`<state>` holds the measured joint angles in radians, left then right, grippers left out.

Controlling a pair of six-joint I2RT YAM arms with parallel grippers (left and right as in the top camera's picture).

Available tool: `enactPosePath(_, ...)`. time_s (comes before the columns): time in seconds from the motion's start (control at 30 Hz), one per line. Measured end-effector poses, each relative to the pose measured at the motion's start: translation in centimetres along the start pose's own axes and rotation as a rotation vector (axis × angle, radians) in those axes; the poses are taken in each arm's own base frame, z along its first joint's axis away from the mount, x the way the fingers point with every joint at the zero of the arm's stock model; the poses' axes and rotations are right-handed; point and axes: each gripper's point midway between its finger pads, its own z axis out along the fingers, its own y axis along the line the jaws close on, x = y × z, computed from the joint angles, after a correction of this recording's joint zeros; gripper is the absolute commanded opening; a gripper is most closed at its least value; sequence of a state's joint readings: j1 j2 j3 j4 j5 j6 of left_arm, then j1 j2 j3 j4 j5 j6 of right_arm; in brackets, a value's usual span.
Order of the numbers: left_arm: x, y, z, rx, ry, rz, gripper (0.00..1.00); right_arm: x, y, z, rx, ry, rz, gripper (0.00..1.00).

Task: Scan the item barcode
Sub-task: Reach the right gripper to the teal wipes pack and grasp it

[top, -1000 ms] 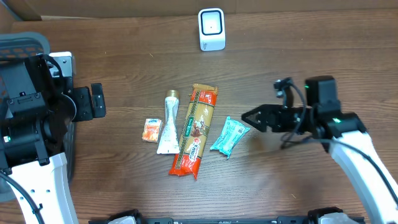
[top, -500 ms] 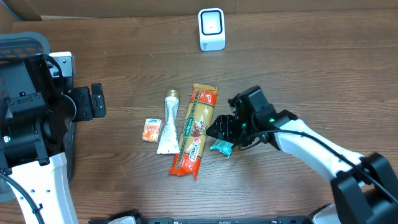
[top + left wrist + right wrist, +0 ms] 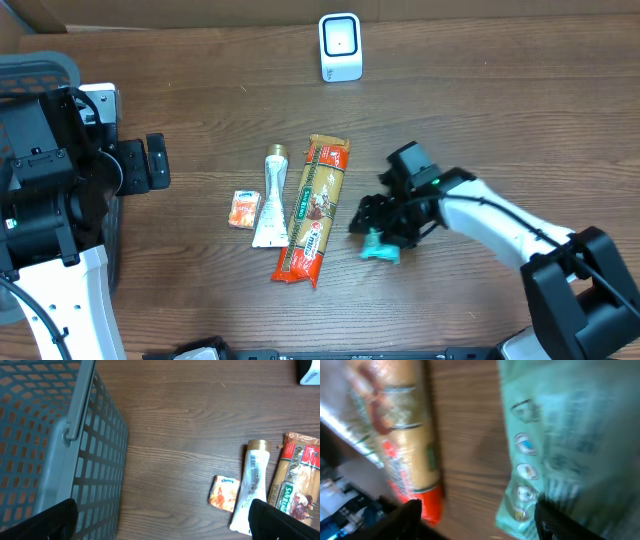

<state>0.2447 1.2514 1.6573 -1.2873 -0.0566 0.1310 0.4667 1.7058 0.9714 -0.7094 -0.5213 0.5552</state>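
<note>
Tabletop [image 3: 500, 100]: pasta pack [image 3: 312, 210] lies centre. Teal sachet [image 3: 379, 250] is just beside it, held between right end effector's jaws, being lifted. Left end effector [image 3: 160, 520] fully spread, empty. Judgement: sachet light, limp, slippery film; pinch 1 sealed edge.

Table [image 3: 520, 90]: brown wood grain. Packet [image 3: 381, 250]: teal-green with small printed icons. Pasta pack [image 3: 312, 208]: orange-red and tan, with a green band. Tube [image 3: 272, 205]: white, gold cap. Sachet [image 3: 243, 209]: orange. Scanner [image 3: 340, 46]: white. Basket [image 3: 50, 435]: grey grid mesh.
</note>
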Motion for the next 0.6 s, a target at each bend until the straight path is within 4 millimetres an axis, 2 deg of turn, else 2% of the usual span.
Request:
enactPosePath(0.03, 0.0, 0.0, 0.0, 0.000, 0.000, 0.000, 1.00, -0.5, -0.8, -0.7, 0.028, -0.008, -0.015, 0.91)
enactPosePath(0.07, 0.0, 0.0, 0.0, 0.000, 0.000, 0.000, 1.00, -1.2, -1.3, -1.3, 0.048, -0.023, -0.036, 0.93)
enactPosePath(0.17, 0.0, 0.0, 0.0, 0.000, 0.000, 0.000, 1.00, -4.3, -2.9, -3.7, 0.136, -0.115, -0.141, 0.94)
enactPosePath(0.33, 0.0, 0.0, 0.0, 0.000, 0.000, 0.000, 1.00, -8.6, -4.0, -7.0, 0.253, -0.259, -0.267, 0.96)
enactPosePath(0.47, 0.0, 0.0, 0.0, 0.000, 0.000, 0.000, 1.00, -8.9, -4.4, -8.7, 0.277, -0.253, -0.256, 0.96)
enactPosePath(0.6, 0.0, 0.0, 0.0, 0.000, 0.000, 0.000, 1.00, -7.2, -4.6, -9.2, 0.215, -0.172, -0.187, 0.95)
